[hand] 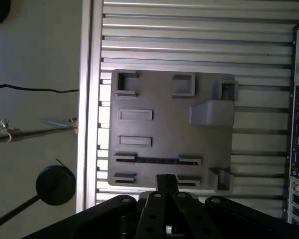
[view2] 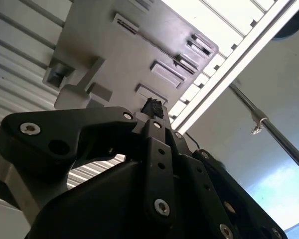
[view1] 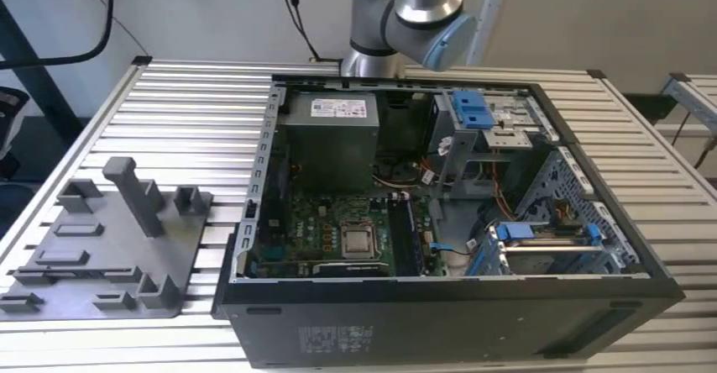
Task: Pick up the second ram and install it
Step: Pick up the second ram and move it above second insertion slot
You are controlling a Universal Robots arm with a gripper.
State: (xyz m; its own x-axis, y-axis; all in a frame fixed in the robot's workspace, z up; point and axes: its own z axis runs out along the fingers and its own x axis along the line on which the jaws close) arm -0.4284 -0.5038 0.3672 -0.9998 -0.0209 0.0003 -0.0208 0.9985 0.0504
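Under the tray (hand: pixel 164 124) lies the slatted counter (hand: pixel 189 40), the open case (view1: pixel 448 310) beside it. Above the tray hangs the hand (hand: pixel 167 178), pressed together and empty. On the tray the ram (hand: pixel 157 160) sits edge-up in a slot: likely light, stiff, fragile; best pinched mid-length across its faces.

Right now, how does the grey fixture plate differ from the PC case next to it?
Colour: the fixture plate is light grey; the PC case is black. Shape: the plate is a low flat slab with small brackets and one tall post; the case is a deep box, lying open and showing its motherboard. Shared: both rest on the slatted table, with the plate on the exterior view's left of the case.
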